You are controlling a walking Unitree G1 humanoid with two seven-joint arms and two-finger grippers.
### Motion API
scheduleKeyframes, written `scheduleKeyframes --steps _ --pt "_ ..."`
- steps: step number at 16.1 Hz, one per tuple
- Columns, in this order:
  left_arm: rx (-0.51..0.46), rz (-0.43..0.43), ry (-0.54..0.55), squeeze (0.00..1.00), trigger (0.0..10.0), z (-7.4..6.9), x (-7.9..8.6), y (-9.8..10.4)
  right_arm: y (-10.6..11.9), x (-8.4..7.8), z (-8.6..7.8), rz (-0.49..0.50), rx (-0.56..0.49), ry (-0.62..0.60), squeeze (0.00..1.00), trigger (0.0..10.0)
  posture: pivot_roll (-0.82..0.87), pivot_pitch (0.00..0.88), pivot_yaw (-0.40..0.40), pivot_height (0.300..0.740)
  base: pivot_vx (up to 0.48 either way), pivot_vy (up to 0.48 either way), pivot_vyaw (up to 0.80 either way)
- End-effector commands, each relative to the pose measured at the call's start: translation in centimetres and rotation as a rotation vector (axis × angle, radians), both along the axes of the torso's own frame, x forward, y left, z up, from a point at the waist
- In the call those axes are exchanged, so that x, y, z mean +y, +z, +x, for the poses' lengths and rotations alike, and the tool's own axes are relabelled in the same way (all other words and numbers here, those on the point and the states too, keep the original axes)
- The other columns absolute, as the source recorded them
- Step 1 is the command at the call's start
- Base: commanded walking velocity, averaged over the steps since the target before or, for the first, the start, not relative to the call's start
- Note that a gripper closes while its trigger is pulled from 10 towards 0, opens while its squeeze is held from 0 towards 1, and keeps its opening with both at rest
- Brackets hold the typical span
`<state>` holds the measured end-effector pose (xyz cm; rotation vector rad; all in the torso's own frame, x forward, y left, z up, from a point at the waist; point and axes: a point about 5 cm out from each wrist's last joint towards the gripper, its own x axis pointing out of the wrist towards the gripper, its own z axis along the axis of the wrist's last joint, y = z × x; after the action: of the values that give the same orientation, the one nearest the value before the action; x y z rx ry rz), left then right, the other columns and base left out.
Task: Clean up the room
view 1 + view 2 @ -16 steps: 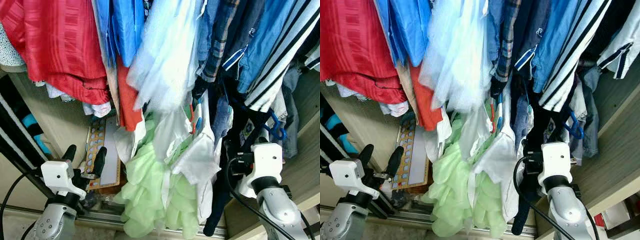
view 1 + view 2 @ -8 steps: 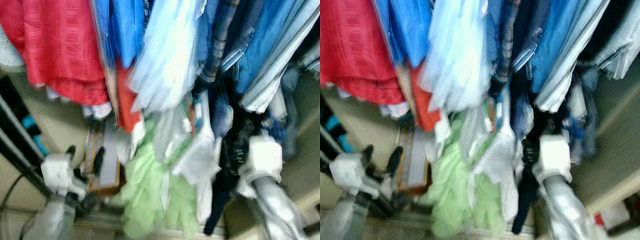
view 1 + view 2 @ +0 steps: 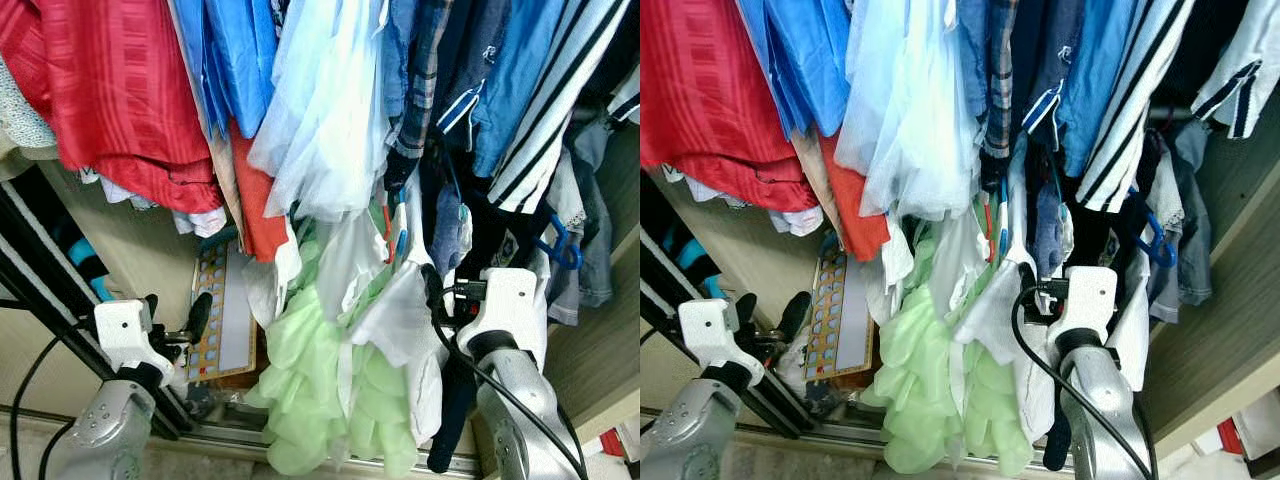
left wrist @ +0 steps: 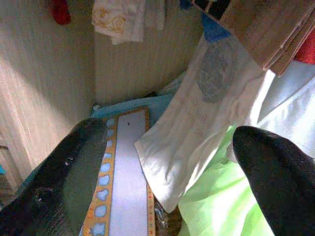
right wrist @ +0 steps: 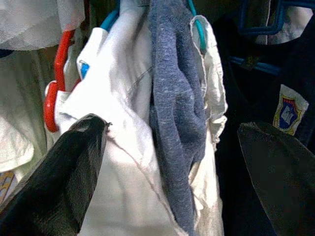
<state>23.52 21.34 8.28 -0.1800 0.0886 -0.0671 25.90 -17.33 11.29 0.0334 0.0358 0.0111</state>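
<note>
Your right gripper (image 5: 167, 162) gapes open at a crumpled white shirt (image 5: 123, 147); your left gripper (image 4: 162, 172) gapes open near the white board.

a red striped shirt (image 3: 120, 90) hangs beside a bright blue top (image 3: 240, 60). next, pale blue tulle (image 3: 330, 110), then a navy plaid shirt (image 3: 420, 90) and a white shirt with dark stripes (image 3: 550, 100). lower down, an orange cloth (image 3: 258, 200), a mint green ruffled dress (image 3: 320, 390) and a white shirt (image 5: 118, 162) around a grey-blue knit (image 5: 174, 108). the hangers are red (image 5: 54, 83) and blue (image 3: 558, 250). the board (image 4: 125, 187) is white with an orange border of blue spots.
</note>
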Motion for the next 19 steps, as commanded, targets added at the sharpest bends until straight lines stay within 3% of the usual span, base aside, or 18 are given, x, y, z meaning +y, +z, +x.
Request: scheduleKeyframes --steps 1,3,4,5,7,10,12,19 --pt "-0.012 0.033 0.014 1.00 10.0 -0.2 0.4 0.5 0.2 0.1 -0.4 -0.012 -0.002 0.012 1.00 10.0 -0.05 0.000 0.058 0.740 0.000 0.000 0.00" --pt "-0.037 0.063 -0.011 1.00 10.0 -0.7 -0.3 1.0 -0.1 0.0 -1.1 -0.006 0.017 0.013 1.00 10.0 -0.05 0.012 0.047 0.740 0.000 0.000 0.00" --pt "-0.043 0.081 -0.001 1.00 10.0 -0.8 -0.5 1.1 0.1 0.1 -1.3 0.003 0.018 0.022 0.00 10.0 -0.05 0.015 0.040 0.740 0.000 0.000 0.00" --pt "-0.042 0.077 0.000 0.00 10.0 -0.9 -0.8 1.1 0.5 0.4 -1.2 -0.001 0.011 0.039 0.00 10.0 -0.05 0.027 0.031 0.740 0.000 0.000 0.00" --pt "-0.046 0.046 0.006 0.00 10.0 -1.0 -0.9 1.2 0.6 0.9 -0.7 -0.081 0.011 0.094 0.00 10.0 -0.05 0.033 0.024 0.740 0.000 0.000 0.40" --pt "-0.052 0.036 0.042 0.00 10.0 -1.3 -0.4 1.9 1.0 0.7 -1.0 -0.073 0.020 0.089 0.00 10.0 -0.05 0.060 0.001 0.740 0.000 0.000 0.80" --pt "-0.046 0.053 -0.016 0.00 10.0 -1.9 -1.2 1.6 1.1 1.1 -1.2 -0.084 0.026 0.119 0.00 10.0 -0.06 0.076 -0.008 0.740 0.000 0.000 0.80" --pt "-0.043 0.040 -0.033 0.00 10.0 -2.1 -1.9 2.0 1.5 1.7 -1.5 -0.085 0.039 0.158 0.00 10.0 -0.05 0.105 -0.022 0.740 0.000 0.000 0.80"
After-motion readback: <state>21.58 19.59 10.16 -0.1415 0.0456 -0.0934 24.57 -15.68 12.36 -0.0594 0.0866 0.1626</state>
